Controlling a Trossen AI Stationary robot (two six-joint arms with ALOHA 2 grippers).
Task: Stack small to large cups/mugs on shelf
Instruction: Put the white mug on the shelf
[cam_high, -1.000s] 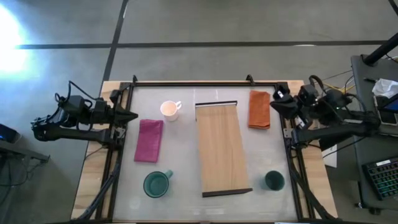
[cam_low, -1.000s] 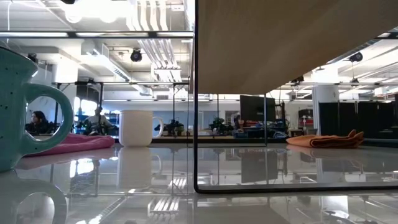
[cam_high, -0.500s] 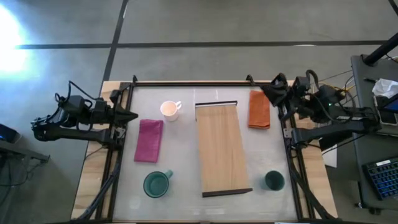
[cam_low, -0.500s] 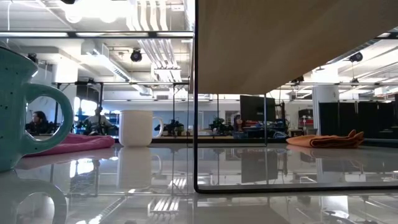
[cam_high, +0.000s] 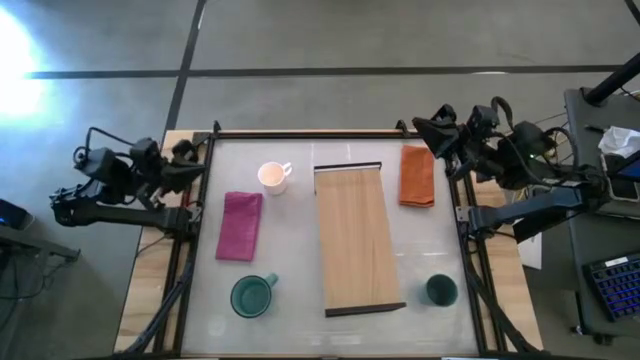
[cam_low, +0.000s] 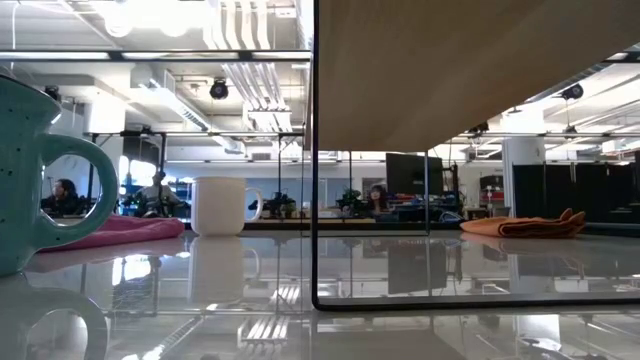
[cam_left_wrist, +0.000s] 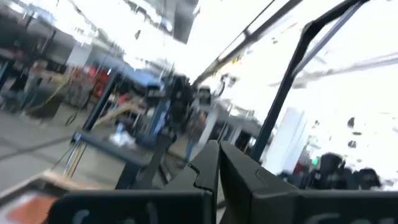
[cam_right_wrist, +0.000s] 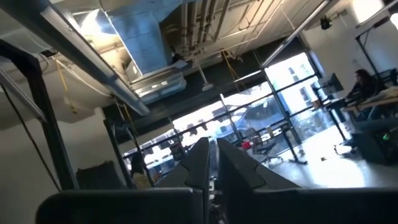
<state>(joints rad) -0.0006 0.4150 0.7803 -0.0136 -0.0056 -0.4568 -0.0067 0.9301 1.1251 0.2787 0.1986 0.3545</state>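
The light-wood shelf (cam_high: 355, 240) stands mid-table on thin black rails (cam_low: 314, 200), its board raised above the tabletop (cam_low: 450, 70). The white mug (cam_high: 272, 176) stands left of the shelf's far end and also shows in the low view (cam_low: 220, 205). The teal-green mug (cam_high: 253, 295) stands at the near left, close to the low camera (cam_low: 25, 170). The dark green cup (cam_high: 440, 290) stands at the near right. My left gripper (cam_high: 193, 160) is shut and empty at the table's left edge. My right gripper (cam_high: 425, 130) is shut and empty above the far right corner.
A magenta cloth (cam_high: 240, 225) lies left of the shelf, between the white and teal-green mugs. An orange cloth (cam_high: 417, 176) lies right of the shelf's far end, just under my right gripper. A black frame (cam_high: 300, 132) runs along the table's edges. People sit in the room beyond.
My right gripper has swung up and toward the table's far edge, over the orange cloth's far end. My left gripper has risen. Both stay shut. The mugs, cup and shelf have not moved.
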